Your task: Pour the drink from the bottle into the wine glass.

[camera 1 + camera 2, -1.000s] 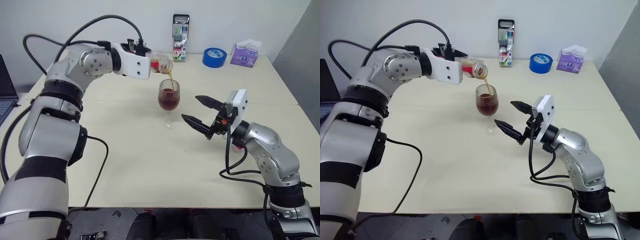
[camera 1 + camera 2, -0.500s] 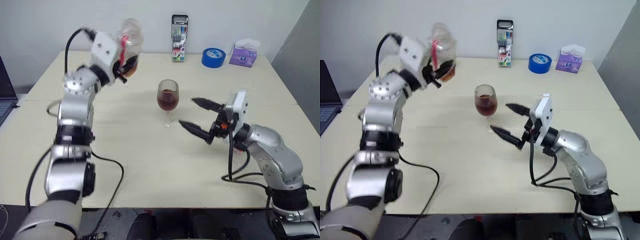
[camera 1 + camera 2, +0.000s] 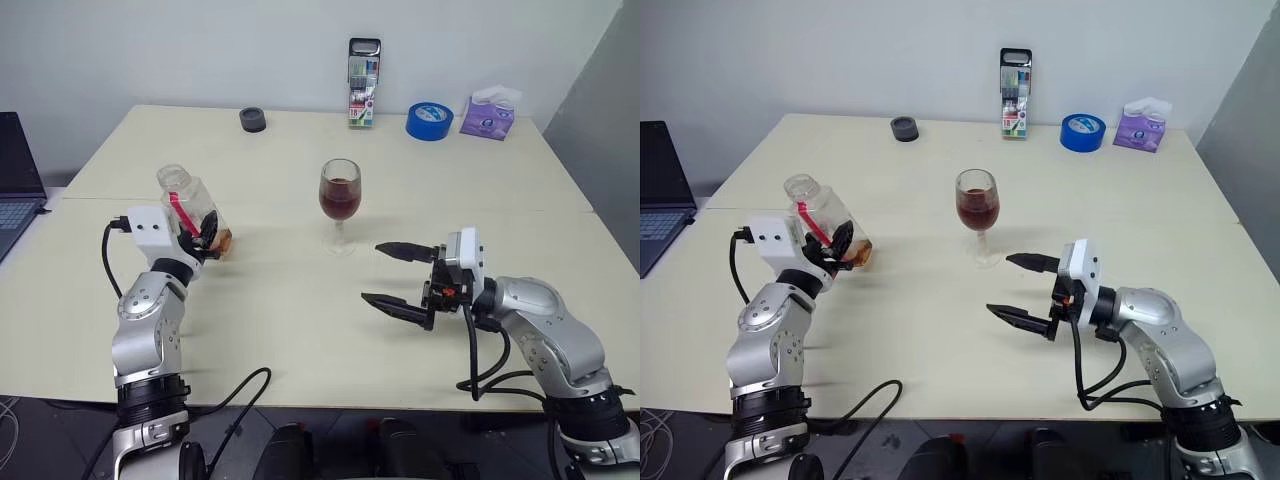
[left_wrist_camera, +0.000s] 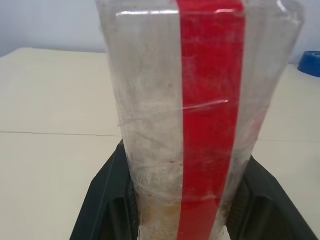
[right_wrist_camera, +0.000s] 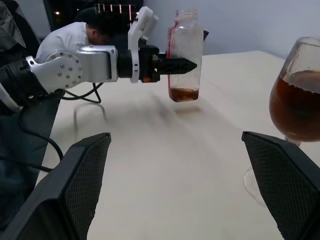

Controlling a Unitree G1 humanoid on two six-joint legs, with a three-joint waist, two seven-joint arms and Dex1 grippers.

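bottle (image 3: 190, 213): clear scuffed plastic | wine glass (image 3: 339, 197): clear glossy glass | table (image 3: 300, 300): smooth matt cream

The bottle (image 3: 190, 208) is clear plastic with a red vertical label strip, uncapped, standing nearly upright with its open wide neck tipped slightly away. It sits low over the desk's (image 3: 300, 310) left side, clamped between black jaws near its base; whether its bottom touches the surface is hard to tell. A little drink (image 5: 183, 94), reddish-brown, remains at its bottom. The wine glass (image 3: 339, 205) stands upright mid-desk, well apart from the bottle, its rounded bowl about half full of dark red-brown liquid.
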